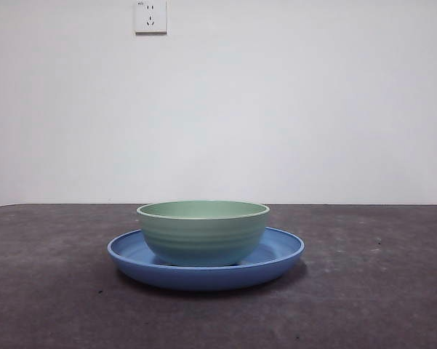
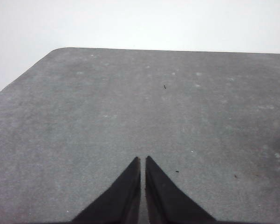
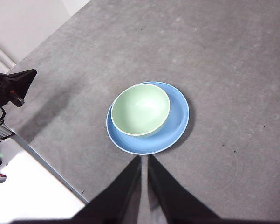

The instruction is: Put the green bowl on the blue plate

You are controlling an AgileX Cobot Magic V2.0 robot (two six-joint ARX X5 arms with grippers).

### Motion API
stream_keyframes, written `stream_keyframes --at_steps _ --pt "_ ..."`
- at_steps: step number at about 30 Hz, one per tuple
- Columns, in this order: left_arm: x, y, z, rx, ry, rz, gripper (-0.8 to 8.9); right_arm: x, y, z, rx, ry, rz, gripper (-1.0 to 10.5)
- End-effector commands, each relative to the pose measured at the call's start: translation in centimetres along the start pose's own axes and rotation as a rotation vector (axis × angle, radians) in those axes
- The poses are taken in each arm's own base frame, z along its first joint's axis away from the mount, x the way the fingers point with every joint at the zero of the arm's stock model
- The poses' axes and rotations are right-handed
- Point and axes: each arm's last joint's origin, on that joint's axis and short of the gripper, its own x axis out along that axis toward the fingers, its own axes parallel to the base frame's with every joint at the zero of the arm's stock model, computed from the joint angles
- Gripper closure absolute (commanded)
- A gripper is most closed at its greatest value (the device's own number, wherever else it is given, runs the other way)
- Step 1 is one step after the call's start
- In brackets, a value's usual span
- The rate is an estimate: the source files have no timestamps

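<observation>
The pale mint-green bowl (image 1: pixel 203 233) stands upright on the blue plate (image 1: pixel 280 254) in the middle of the table, a little off the plate's centre. The right wrist view shows both from above, the bowl (image 3: pixel 140 109) sitting on the plate (image 3: pixel 176 122). My right gripper (image 3: pixel 144 157) is shut and empty, high above the table and apart from the plate. My left gripper (image 2: pixel 142 159) is shut and empty over bare grey table, with neither bowl nor plate in its view. Neither gripper shows in the front view.
The grey table (image 1: pixel 363 291) runs back to a white wall with a socket (image 1: pixel 150 16). In the right wrist view the other arm's black tip (image 3: pixel 16 84) and the table's edge with a white surface (image 3: pixel 28 186) lie to one side.
</observation>
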Motion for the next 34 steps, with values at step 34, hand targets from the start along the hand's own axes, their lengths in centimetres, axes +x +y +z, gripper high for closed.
stream_keyframes --at_steps 34 --pt "0.2 0.0 -0.7 0.018 0.026 -0.002 7.94 11.6 -11.2 -19.4 -0.016 -0.454 -0.558 9.3"
